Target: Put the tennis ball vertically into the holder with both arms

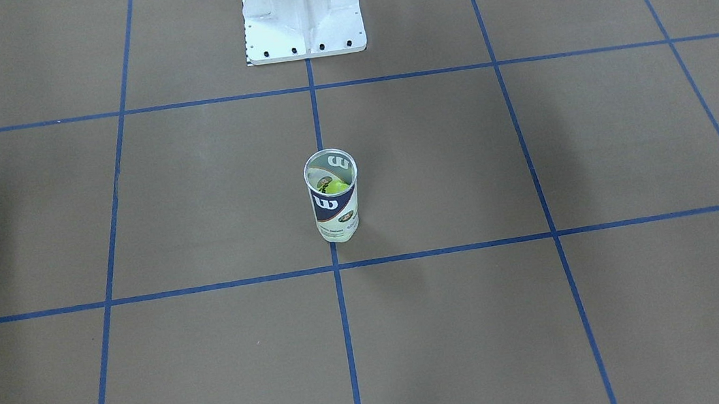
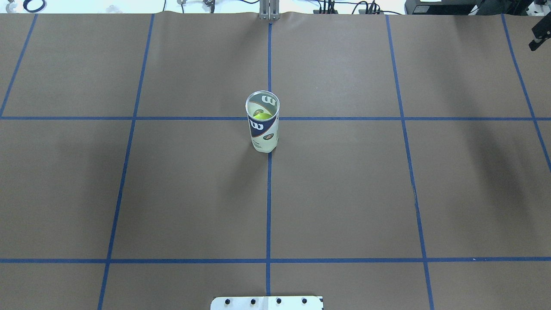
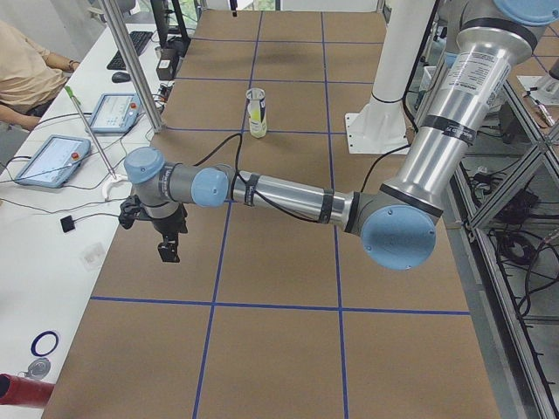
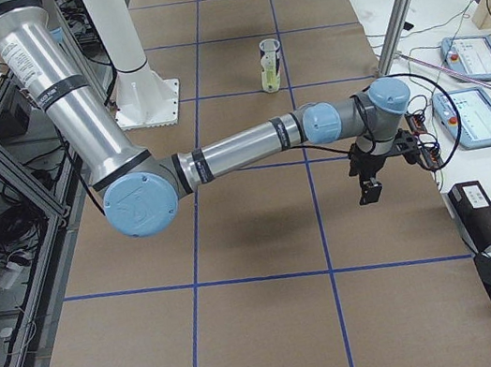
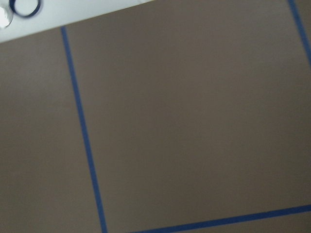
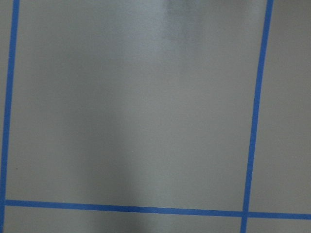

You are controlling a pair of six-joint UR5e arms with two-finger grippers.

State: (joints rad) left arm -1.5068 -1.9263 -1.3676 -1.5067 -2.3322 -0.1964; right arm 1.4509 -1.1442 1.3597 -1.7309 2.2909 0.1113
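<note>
The holder [image 1: 334, 198] is a clear can with a navy and white "W" label. It stands upright near the table's middle, open end up, and also shows in the overhead view [image 2: 263, 122]. A yellow-green tennis ball [image 1: 334, 186] sits inside it. The left gripper [image 3: 168, 253] hangs over the table's left end, far from the holder. The right gripper [image 4: 370, 192] hangs over the right end, also far away. Both show only in side views, and both are open. Both wrist views show only bare brown table and blue tape lines, save for a white edge and a blue tape ring in the left one.
The white pedestal base [image 1: 302, 13] stands behind the holder on the robot's side. Tablets [image 3: 52, 160] and cables lie on a white side table beyond the far edge, where a person [image 3: 26, 70] sits. A blue tape ring [image 5: 24, 7] lies there.
</note>
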